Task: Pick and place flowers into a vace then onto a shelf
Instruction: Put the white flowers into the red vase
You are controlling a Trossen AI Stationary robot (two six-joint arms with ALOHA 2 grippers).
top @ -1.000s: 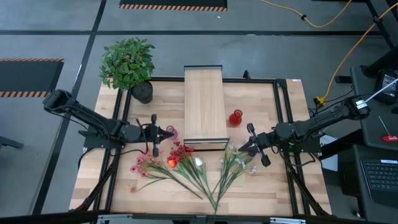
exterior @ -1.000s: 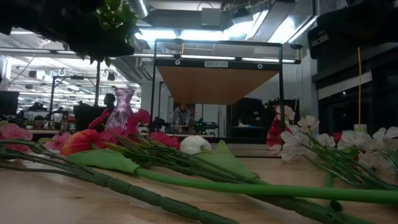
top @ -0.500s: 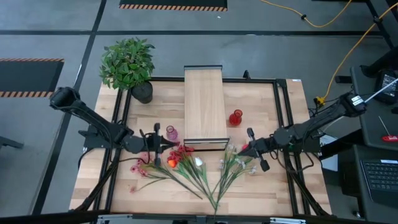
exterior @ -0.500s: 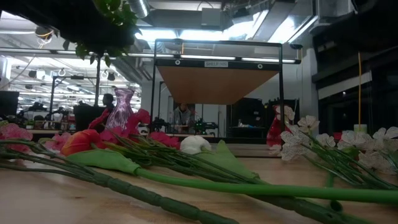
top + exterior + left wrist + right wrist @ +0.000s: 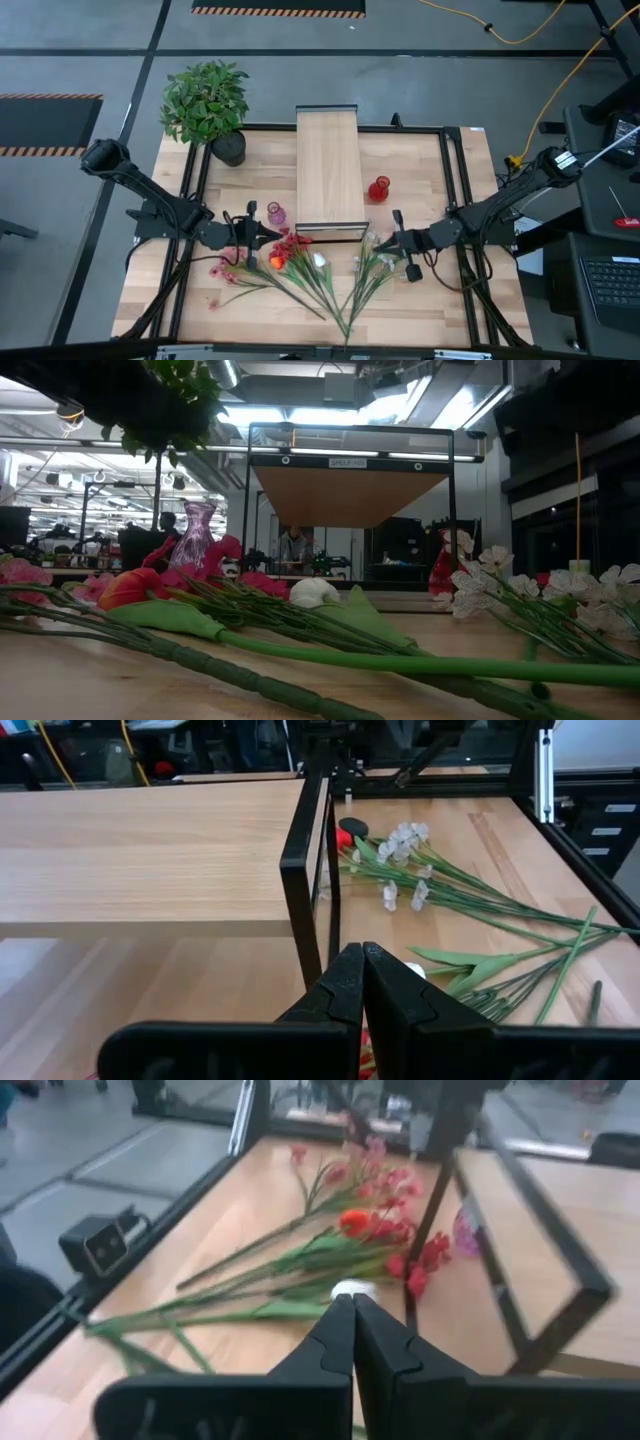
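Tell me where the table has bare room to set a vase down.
Bare wood lies right of the red vase, between the potted plant and the shelf, and on the shelf top. The front middle is crowded with flowers and both shut grippers.

You've got a bushy green potted plant (image 5: 206,100) in a dark pot at the worktop's (image 5: 440,300) far left corner. The worktop is light wood inside a black frame (image 5: 452,180). A yellow cable (image 5: 545,30) runs over the grey floor (image 5: 90,50), which has hazard-striped mats (image 5: 278,10). A keyboard (image 5: 610,282) sits off to the right.
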